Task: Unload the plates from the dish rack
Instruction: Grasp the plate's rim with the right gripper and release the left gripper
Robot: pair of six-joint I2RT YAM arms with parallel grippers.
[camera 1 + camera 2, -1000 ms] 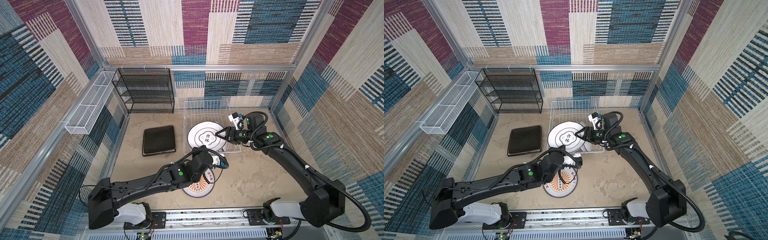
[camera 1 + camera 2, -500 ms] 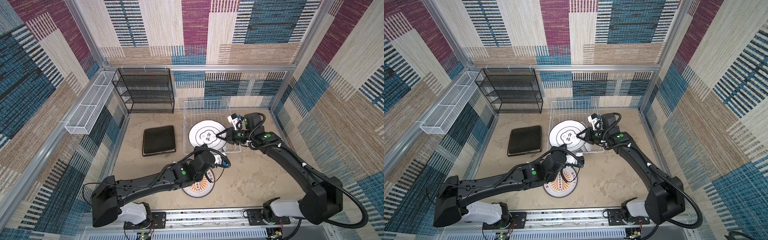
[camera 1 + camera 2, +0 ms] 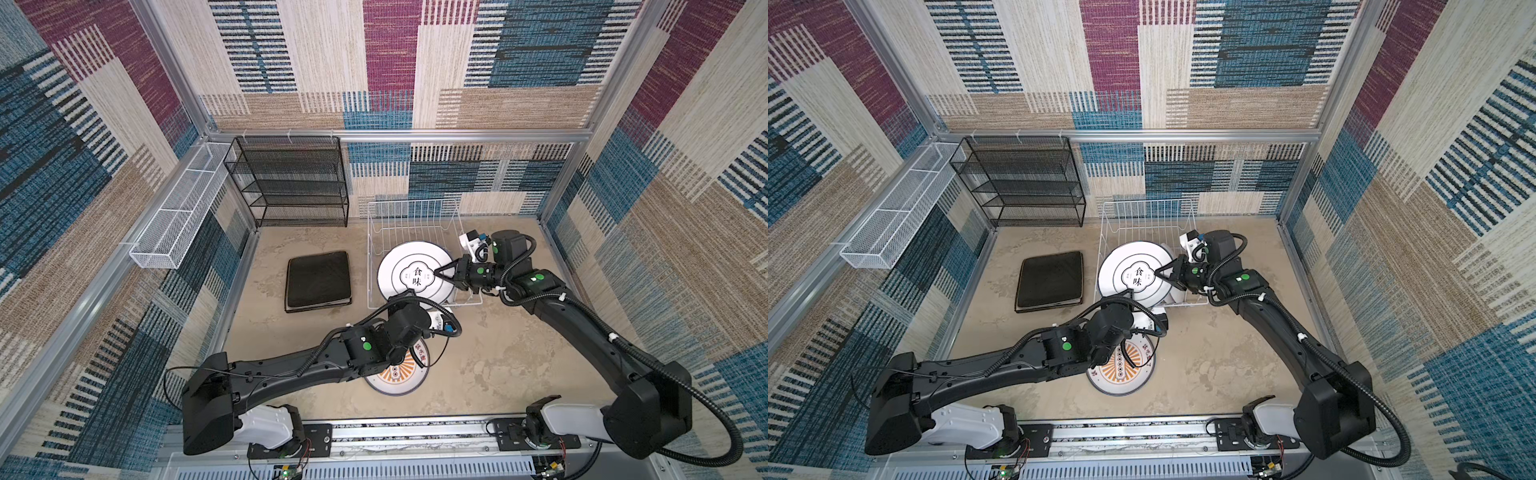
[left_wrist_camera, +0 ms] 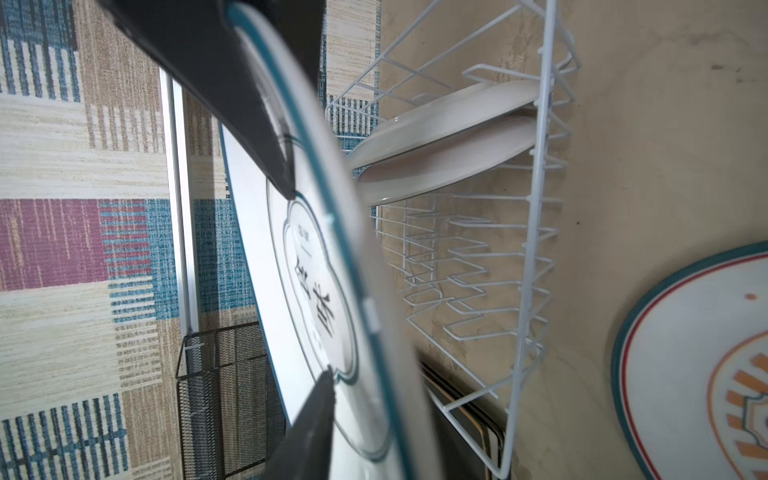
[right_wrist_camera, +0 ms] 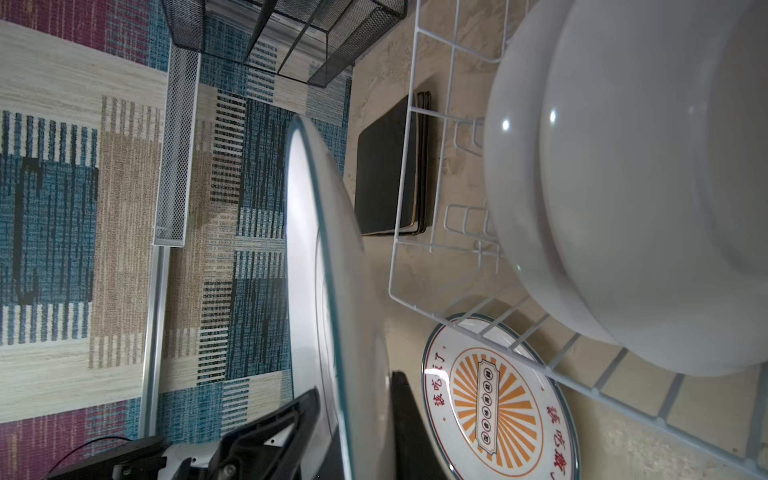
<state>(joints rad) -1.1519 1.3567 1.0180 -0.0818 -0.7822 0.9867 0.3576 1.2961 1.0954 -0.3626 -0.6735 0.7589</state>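
Now your right gripper [image 3: 439,276] is clamped on the rim of the plate [image 3: 395,266], holding it tilted over the rack [image 3: 415,216]. Your left gripper [image 4: 307,282] is partly open and still opening at the plate's edge. Two more plates [image 4: 449,124] lean in the rack beyond it.

You had two black characters, 食味, readable in the scalloped frame at the centre of the round plate [image 3: 398,266] pinched in your right hand [image 3: 440,275]. Below your left hand [image 4: 309,286], the orange-rayed plate [image 3: 397,378] on the surface [image 3: 498,353] bore red rim characters, not surely legible.
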